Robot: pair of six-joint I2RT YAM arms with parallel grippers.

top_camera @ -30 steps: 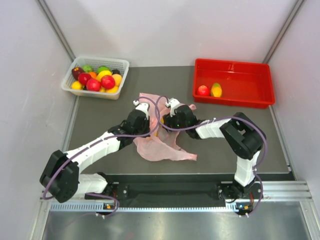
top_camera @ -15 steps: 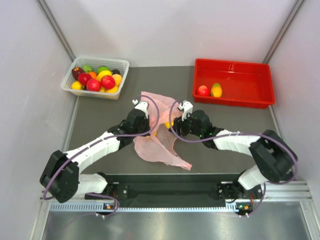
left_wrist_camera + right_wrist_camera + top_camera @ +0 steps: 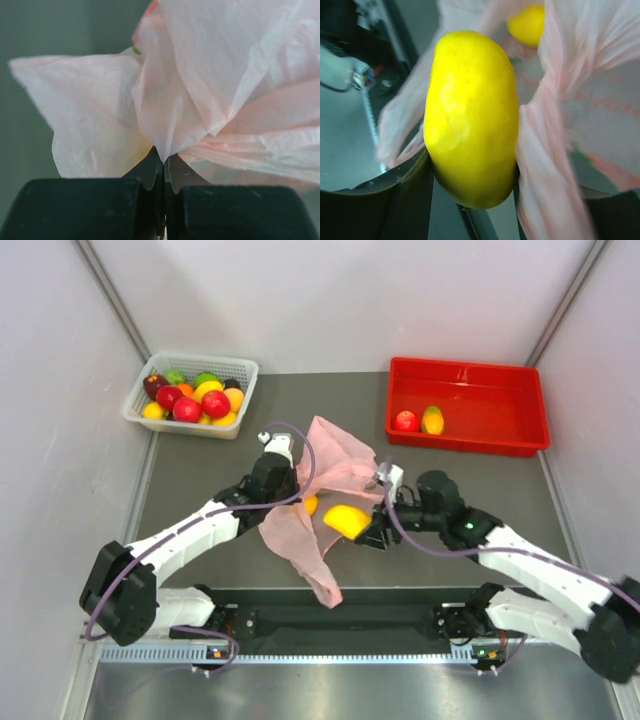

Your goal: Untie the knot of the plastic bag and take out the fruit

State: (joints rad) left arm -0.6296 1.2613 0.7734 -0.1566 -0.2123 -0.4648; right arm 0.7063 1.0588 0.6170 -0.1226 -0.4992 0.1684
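The pink plastic bag (image 3: 318, 480) hangs in the middle of the table, lifted and stretched. My left gripper (image 3: 287, 472) is shut on a pinch of its film (image 3: 165, 135). My right gripper (image 3: 362, 528) is shut on the large yellow oval fruit (image 3: 346, 521), held just outside the bag's right side; it fills the right wrist view (image 3: 471, 117). A small yellow-orange fruit (image 3: 311, 504) still sits inside the bag, also in the right wrist view (image 3: 527, 24). A red apple (image 3: 406, 421) and a mango (image 3: 432, 420) lie in the red tray (image 3: 480, 390). No knot shows.
A white basket (image 3: 240, 375) with a pile of several red, yellow and green fruits stands at the back left. The red tray is at the back right. Grey walls close in both sides.
My right gripper drew back to the right and toward me, pulling the yellow oval fruit out of the bag. The bag rose and stretched upward in my left gripper.
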